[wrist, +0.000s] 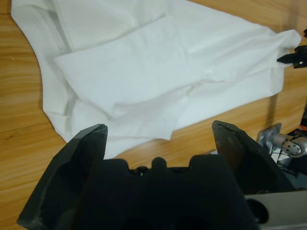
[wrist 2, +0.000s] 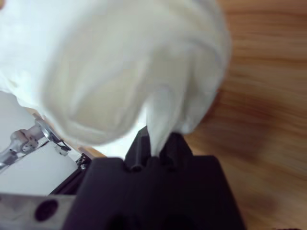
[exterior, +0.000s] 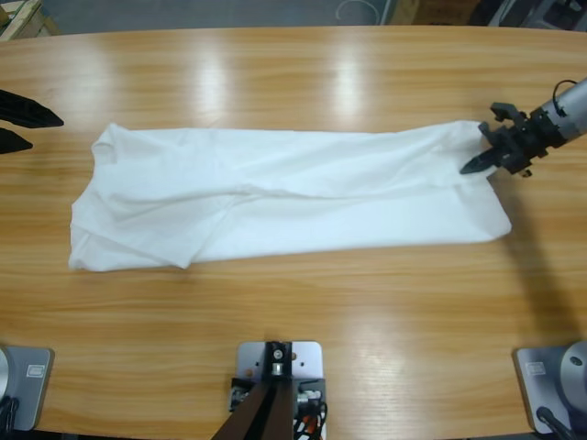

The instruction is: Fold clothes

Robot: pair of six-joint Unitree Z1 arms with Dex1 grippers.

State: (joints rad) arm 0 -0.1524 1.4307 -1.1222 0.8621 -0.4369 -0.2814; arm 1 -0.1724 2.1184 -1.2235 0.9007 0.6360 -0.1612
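- The left pincer (exterior: 16,124) sits at the left edge of the high view, over bare wood just beside the shirt's left end and not touching it.
- Its jaws stand wide apart with nothing between them; the left wrist view looks past both black tips (wrist: 158,136) onto the cloth.
- The shirt (exterior: 275,197) lies flat on the wooden surface (exterior: 293,312) as a long white band running left to right across the middle.
- Its left end is wider and rumpled, with a folded flap lying over the lower layer; a soft crease runs along the length.
- In the left wrist view the shirt (wrist: 158,72) shows layered folds, one squarish panel lying on top of the rest.
- The shirt's right end rises to a bunched corner at the upper right, lifted a little off the surface.
- The right pincer (exterior: 491,151) comes in from the right edge and is clamped on the middle of the shirt's right end.
- In the right wrist view the white cloth (wrist 2: 124,72) fills most of the picture, and a pinched tail of it runs down between the closed jaws (wrist 2: 156,146).
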